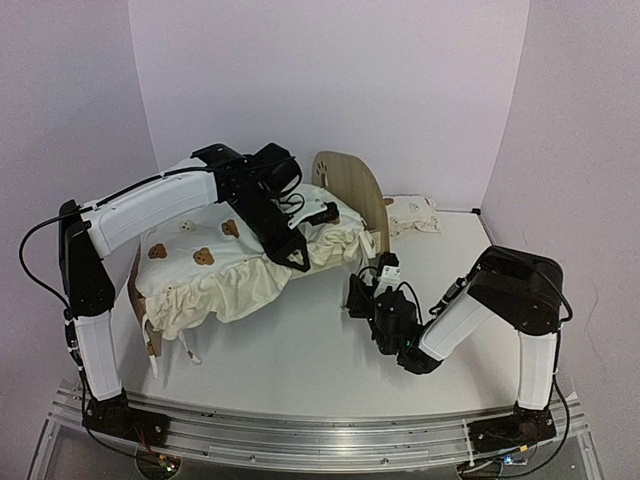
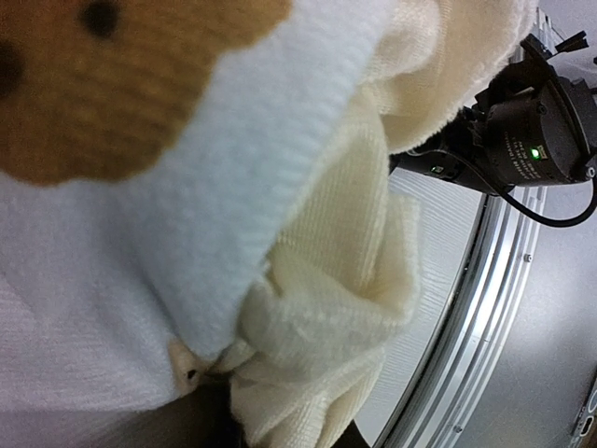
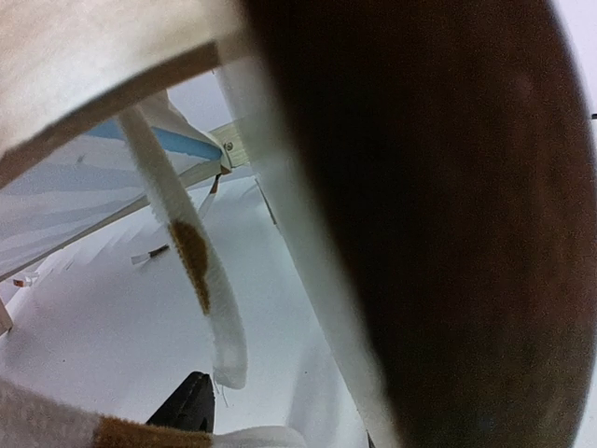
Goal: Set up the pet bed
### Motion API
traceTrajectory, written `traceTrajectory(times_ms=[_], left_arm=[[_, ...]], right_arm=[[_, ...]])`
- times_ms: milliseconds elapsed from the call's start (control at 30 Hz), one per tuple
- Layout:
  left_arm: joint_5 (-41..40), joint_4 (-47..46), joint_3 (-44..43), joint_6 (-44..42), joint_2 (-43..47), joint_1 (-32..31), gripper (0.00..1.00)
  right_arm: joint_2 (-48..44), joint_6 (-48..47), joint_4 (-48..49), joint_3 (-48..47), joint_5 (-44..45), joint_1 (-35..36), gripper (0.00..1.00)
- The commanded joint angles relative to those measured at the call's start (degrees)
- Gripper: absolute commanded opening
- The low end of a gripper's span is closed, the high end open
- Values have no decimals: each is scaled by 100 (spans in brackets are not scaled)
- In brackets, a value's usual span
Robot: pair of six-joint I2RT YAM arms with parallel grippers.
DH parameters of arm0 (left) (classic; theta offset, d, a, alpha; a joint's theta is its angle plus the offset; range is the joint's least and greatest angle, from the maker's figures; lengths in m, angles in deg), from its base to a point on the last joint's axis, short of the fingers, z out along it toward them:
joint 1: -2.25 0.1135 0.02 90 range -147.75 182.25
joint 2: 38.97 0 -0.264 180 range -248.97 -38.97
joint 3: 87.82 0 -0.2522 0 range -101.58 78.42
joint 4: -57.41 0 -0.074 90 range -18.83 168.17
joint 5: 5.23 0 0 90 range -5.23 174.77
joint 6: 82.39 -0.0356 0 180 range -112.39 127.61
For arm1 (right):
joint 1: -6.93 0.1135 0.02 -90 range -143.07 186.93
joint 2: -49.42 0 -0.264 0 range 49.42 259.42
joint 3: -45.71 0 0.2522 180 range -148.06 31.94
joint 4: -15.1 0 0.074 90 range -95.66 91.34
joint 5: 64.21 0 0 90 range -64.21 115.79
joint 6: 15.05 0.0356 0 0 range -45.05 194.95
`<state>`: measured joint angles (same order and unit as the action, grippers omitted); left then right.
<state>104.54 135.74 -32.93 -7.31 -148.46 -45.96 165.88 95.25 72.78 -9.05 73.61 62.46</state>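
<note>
The bedding (image 1: 230,270) is spread on the pet bed (image 1: 352,185), placed left on the table (image 1: 320,350); the pillow (image 1: 412,213) is laid right of it, further back.

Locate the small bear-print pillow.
In the top view, the pillow lies at the far right of the table, just right of the pet bed, beside its headboard.

The pet bed (image 1: 352,185) is light wood, sanded smooth, with a matt finish and faint grain. The bedding (image 1: 240,275) is soft cream knit cloth, finely ribbed, with fuzzy brown bear patches (image 1: 204,257); its ruffle is a looser, coarser knit. The worktop (image 1: 320,350) is white and matt with a faint lined texture. The rail (image 1: 320,428) along its near edge is brushed metal with a sheen. The left arm shell (image 1: 150,210) is glossy white plastic.
</note>
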Motion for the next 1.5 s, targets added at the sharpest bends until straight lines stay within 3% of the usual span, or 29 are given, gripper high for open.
traceTrajectory(times_ms=[0,333,567,800,1033,1233,1467], left_arm=[[613,-646,-582,-278,609,-170,0],[667,-692,-586,-232,600,-173,0],[658,-768,-652,-213,573,-173,0],[533,-804,-783,-115,553,-172,0],[765,-737,-859,-84,580,-177,0],[854,-745,-854,-98,601,-180,0],[954,-747,-863,-94,631,-189,0]], right_arm=[[71,-72,942,-466,424,-47,51],[220,333,1004,-1050,570,222,47],[209,677,1003,-1044,1253,686,45],[-335,507,1016,-434,1614,870,48],[-561,-37,1060,-153,1677,862,57],[-327,-605,1152,-528,1558,738,53],[-148,-643,1174,-694,1521,418,52]])
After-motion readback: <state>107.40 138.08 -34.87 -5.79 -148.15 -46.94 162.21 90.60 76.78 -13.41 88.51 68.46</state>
